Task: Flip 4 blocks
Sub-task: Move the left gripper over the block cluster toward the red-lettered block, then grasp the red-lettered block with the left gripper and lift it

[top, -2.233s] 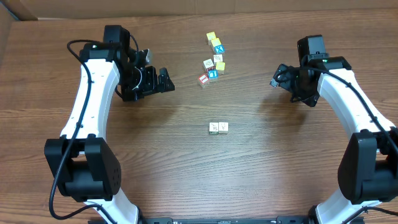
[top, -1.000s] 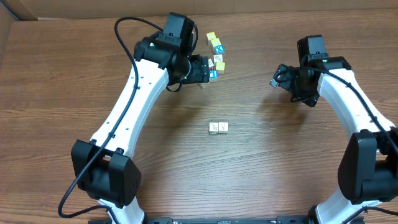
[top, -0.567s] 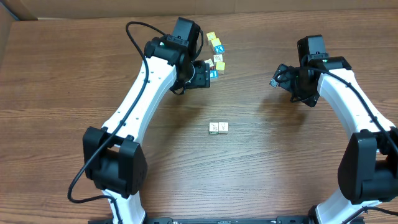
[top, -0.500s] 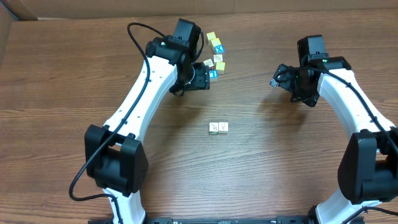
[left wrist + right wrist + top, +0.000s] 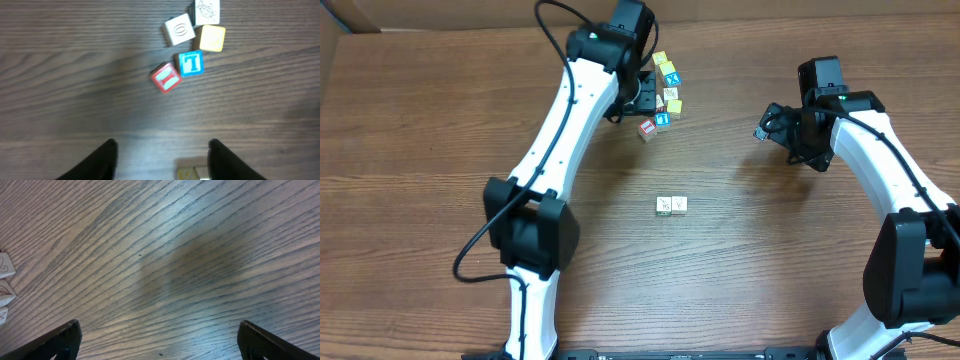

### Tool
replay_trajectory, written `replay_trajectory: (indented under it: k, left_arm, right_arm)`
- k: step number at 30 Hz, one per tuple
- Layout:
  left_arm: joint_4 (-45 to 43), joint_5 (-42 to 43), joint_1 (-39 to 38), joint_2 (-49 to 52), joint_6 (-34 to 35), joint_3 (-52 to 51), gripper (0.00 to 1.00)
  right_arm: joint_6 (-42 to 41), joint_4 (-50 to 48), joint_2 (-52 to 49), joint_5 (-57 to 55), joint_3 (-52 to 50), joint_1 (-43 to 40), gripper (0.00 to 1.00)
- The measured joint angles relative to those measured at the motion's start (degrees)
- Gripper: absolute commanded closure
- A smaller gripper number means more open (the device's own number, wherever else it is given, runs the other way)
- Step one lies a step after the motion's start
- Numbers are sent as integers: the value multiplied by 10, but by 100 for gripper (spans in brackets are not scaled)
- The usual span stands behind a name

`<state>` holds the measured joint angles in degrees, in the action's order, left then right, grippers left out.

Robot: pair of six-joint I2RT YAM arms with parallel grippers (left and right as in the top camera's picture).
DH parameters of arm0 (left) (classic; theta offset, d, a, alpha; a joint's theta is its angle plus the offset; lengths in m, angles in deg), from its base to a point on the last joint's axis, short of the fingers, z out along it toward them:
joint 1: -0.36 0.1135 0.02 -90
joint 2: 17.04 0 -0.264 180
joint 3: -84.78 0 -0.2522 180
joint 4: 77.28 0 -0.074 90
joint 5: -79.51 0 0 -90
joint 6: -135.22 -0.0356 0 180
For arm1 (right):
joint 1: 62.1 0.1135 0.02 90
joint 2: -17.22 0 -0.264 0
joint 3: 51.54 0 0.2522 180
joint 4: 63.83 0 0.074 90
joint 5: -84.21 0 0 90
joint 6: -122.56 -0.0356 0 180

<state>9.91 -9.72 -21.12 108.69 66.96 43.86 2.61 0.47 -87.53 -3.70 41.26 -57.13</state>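
A cluster of small blocks [image 5: 665, 95] lies at the back centre of the table. In it are a red-framed block [image 5: 647, 128] [image 5: 165, 78], a blue T block [image 5: 191, 63], a white block [image 5: 179, 30] and a plain yellow one [image 5: 212, 38]. My left gripper [image 5: 648, 98] [image 5: 162, 152] hovers over the cluster's left side. It is open, and a cream block [image 5: 192, 174] shows at the frame's bottom edge just inside its right finger, apart from the left one. Two cream blocks [image 5: 672, 205] sit side by side mid-table. My right gripper [image 5: 766, 131] [image 5: 160, 332] stands wide open over bare wood.
The table is dark wood grain [image 5: 620, 260]. Parts of cream blocks [image 5: 5, 280] show at the left edge of the right wrist view. More yellow and blue cubes [image 5: 665, 65] lie at the far end of the cluster.
My left arm has swung toward the back of the table, uncovering the red-framed block, and its jaws have narrowed. The right arm has not moved.
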Motion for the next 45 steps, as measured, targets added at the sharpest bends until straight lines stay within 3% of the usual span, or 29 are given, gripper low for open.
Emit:
replay_trajectory:
  k: [4,6,8,12,23,37,45]
  left_arm:
    - [-37,2,-13,40,-5,0,63]
    - [-47,1,-19,57,-5,0,44]
    - [-59,-4,-25,74,-9,0,38]
    - [-85,-25,-28,88,-9,0,44]
    - [-90,-45,-28,93,-63,0,43]
    - [-104,-45,-25,171,-132,-4,55]
    - [-114,-58,-24,171,-134,-4,50]
  right_arm:
    - [0,0,0,0,0,0,0]
    - [0,0,0,0,0,0,0]
    - [0,0,0,0,0,0,0]
    - [0,0,0,0,0,0,0]
    - [0,0,0,0,0,0,0]
    - [0,0,0,0,0,0,0]
    - [0,0,0,0,0,0,0]
